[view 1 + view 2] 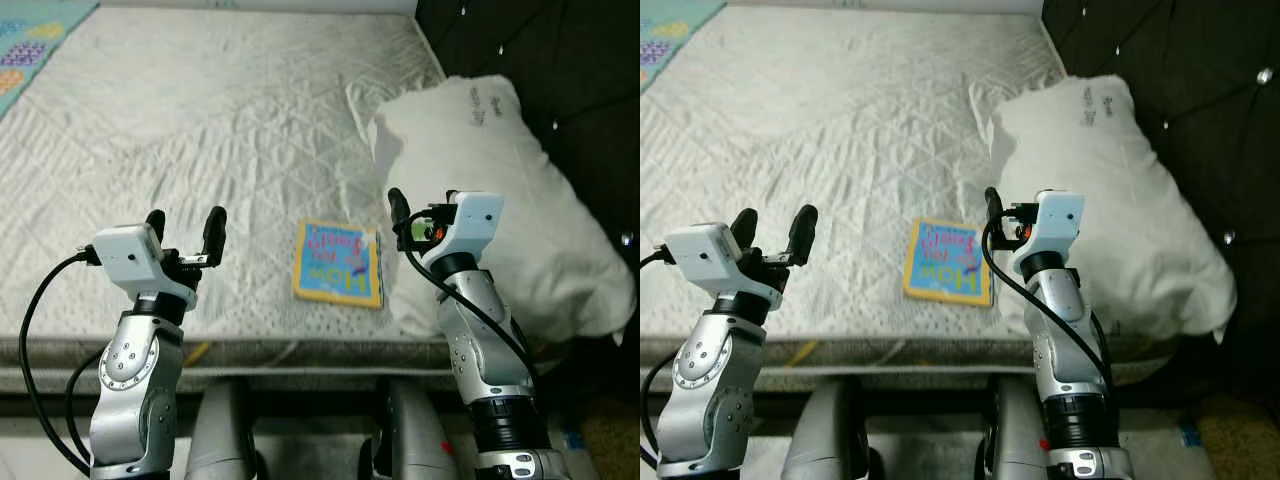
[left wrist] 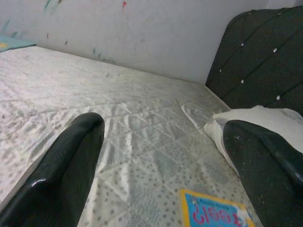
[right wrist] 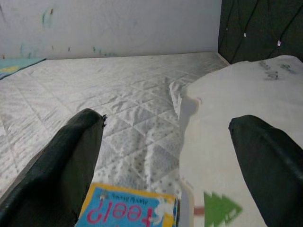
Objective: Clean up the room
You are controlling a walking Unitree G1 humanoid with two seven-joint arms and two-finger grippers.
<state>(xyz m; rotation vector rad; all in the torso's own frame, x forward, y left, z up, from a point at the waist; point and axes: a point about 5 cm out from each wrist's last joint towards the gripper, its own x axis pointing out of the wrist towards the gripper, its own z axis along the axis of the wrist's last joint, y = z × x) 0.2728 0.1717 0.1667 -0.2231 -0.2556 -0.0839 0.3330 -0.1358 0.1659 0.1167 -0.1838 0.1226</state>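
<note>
**bedbot_fan:** Left gripper (image 1: 186, 229) is up over the near edge of the mattress (image 1: 200, 150), fingers spread wide with nothing between them. Right gripper (image 3: 165, 156) is spread too, also empty, held high near the book and the pillow.

**quiltwatch:** Where's the book exactly?

**bedbot_fan:** Small picture book (image 1: 339, 263), blue cover with a yellow border and red lettering, lying flat on the quilted grey-white mattress close to the near edge. It sits between the two arms, closer to the right one. Its right side is just beside the big white pillow (image 1: 500, 190), maybe touching, can't tell for sure.

**quiltwatch:** And the pillow?

**bedbot_fan:** Lying on the right side of the bed up against the dark tufted headboard (image 1: 540, 50). There's also a bit of a colourful mat (image 1: 30, 45) at the far left corner, and a pale wall (image 2: 132, 33) behind the bed.
</note>
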